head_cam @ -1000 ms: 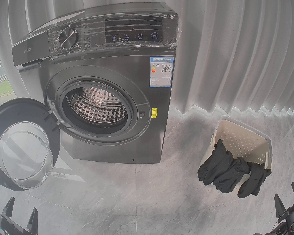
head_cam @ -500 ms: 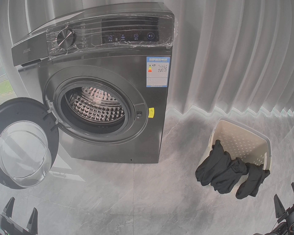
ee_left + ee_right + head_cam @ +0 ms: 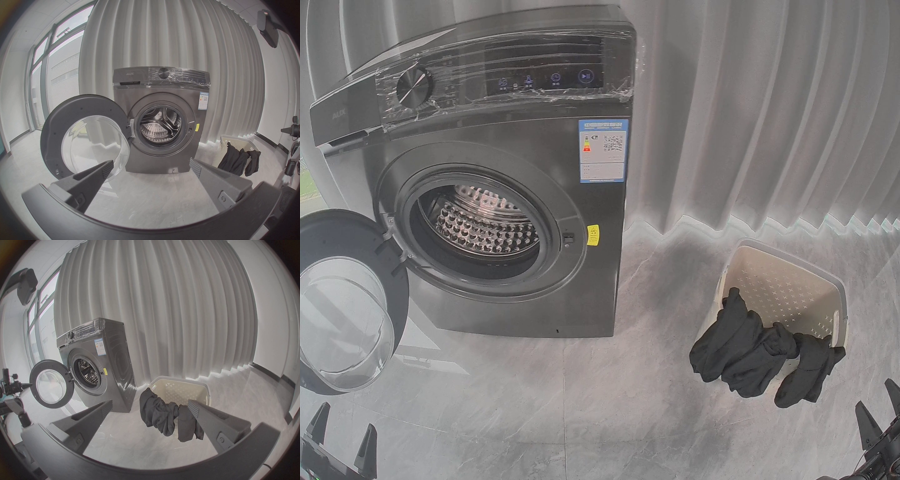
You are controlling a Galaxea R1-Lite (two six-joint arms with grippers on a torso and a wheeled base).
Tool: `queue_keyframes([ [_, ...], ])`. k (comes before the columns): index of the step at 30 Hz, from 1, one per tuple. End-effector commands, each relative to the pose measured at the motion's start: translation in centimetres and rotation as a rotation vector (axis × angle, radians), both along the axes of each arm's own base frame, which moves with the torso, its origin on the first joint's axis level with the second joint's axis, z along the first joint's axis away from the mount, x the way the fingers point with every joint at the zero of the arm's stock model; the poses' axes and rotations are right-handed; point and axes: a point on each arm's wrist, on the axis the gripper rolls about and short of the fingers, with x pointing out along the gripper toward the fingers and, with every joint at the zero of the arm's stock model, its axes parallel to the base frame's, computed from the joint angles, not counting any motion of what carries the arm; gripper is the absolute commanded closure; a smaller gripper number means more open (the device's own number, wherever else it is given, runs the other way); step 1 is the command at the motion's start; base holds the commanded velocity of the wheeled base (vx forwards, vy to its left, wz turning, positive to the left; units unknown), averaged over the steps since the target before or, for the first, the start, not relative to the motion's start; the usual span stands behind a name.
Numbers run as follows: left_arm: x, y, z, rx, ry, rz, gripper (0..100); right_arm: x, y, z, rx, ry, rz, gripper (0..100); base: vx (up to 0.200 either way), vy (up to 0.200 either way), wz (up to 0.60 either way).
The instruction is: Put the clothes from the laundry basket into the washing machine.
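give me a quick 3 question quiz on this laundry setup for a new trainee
1. True or false: the door of the washing machine is shut.
2. Which is nearer the laundry basket: the left end effector or the right end effector?
3. The dark clothes are: A) inside the washing machine B) draped over the basket's front rim C) held in an end effector

Key:
1. False, the door stands wide open.
2. The right end effector.
3. B.
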Motion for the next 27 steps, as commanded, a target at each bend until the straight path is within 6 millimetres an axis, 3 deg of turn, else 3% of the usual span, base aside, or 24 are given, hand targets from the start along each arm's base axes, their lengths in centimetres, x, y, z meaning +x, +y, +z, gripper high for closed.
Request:
queue_keyframes([
  [1,0.05,0.0,-0.46,0.0,0.006,0.001,0,0.11,0.02,-0.5,0.005,0.02,0.003,0,0.0,0.0,0.0],
  [9,0.05,0.0,-0.46,-0.002,0.006,0.001,0,0.12,0.01,-0.5,-0.01,0.018,-0.001,0,0.0,0.0,0.0],
  [13,0.05,0.0,-0.46,-0.005,0.006,0.002,0,0.13,-0.27,-0.56,-0.055,0.023,-0.123,0,0.0,0.0,0.0],
  [27,0.06,0.0,-0.5,-0.005,0.007,0.002,0,0.12,-0.43,-0.53,-0.077,0.021,-0.193,0,0.0,0.0,-0.04],
])
